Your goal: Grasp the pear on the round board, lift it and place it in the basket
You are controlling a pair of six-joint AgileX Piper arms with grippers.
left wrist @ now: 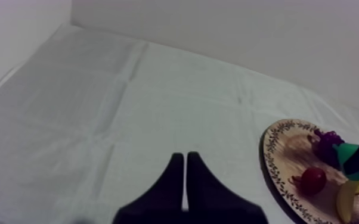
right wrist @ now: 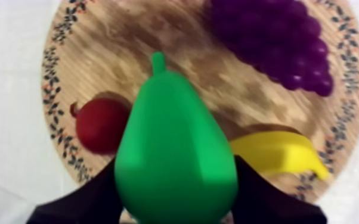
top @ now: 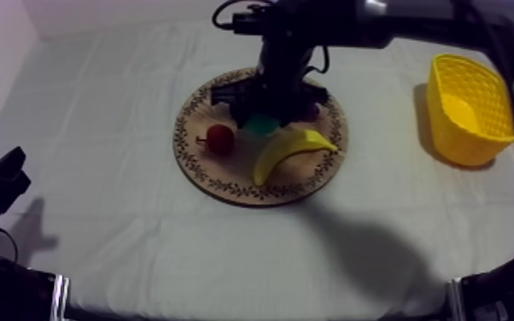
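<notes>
The green pear (right wrist: 176, 155) sits between the black fingers (right wrist: 104, 193) of my right gripper (right wrist: 177, 182), which is shut on it over the round wooden board (right wrist: 98, 47). From above, the right gripper (top: 265, 113) hangs over the board's middle (top: 194, 158) and only a patch of the pear (top: 262, 125) shows under it. I cannot tell whether the pear touches the board. The yellow basket (top: 470, 111) stands at the far right. My left gripper (left wrist: 185, 164) is shut on nothing, low at the left (top: 0, 175).
On the board lie a small red fruit (top: 219, 138), a banana (top: 290, 152) and purple grapes (right wrist: 277, 42). The basket is a short way right of the board, with bare cloth between them.
</notes>
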